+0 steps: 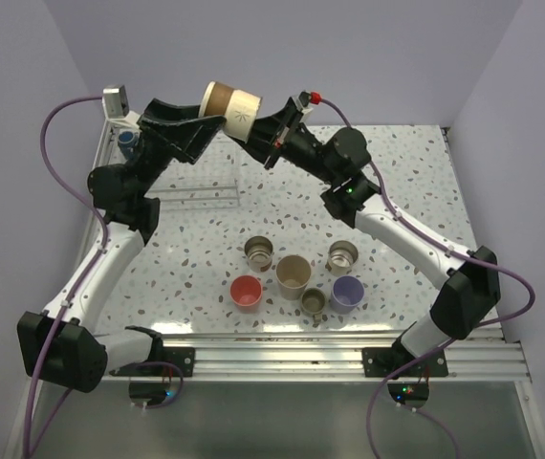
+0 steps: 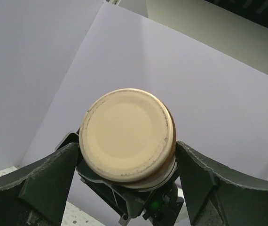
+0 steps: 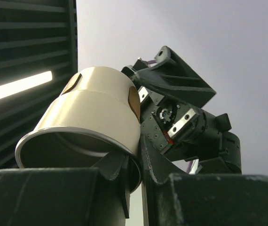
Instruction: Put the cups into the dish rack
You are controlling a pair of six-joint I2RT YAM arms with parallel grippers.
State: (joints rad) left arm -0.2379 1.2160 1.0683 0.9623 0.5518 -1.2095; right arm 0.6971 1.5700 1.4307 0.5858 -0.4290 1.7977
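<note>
- Cream round cup with a brown band (image 1: 232, 103): in the air between the two raised arms, lying on its side. Its flat base faces the left arm and its open mouth faces the right arm.
- Right claw (image 3: 135, 170): clenched on that cup, with the rim wall pinched between its fingers.
- Left claw (image 2: 127, 147): its dark fingers (image 2: 49, 183) flank the base end of the cup, one on each side and very close to the wall. Cannot tell whether they press on it or stand just off.
- White thin-wire dish rack (image 1: 206, 191): on the far-left part of the speckled white table (image 1: 416, 172), below the held cup.
- Dark blue cup (image 1: 127, 143): shows at the rack's far-left corner, partly hidden by the left arm.
- Six cups stand upright mid-table, well apart from the rack:
  - far side: brown cup (image 1: 259, 251) and grey metal cup (image 1: 342, 255);
  - between them: plain beige cup (image 1: 294, 274);
  - near side: red cup (image 1: 246, 292), small olive cup (image 1: 314, 302) and lavender cup (image 1: 348, 291).
</note>
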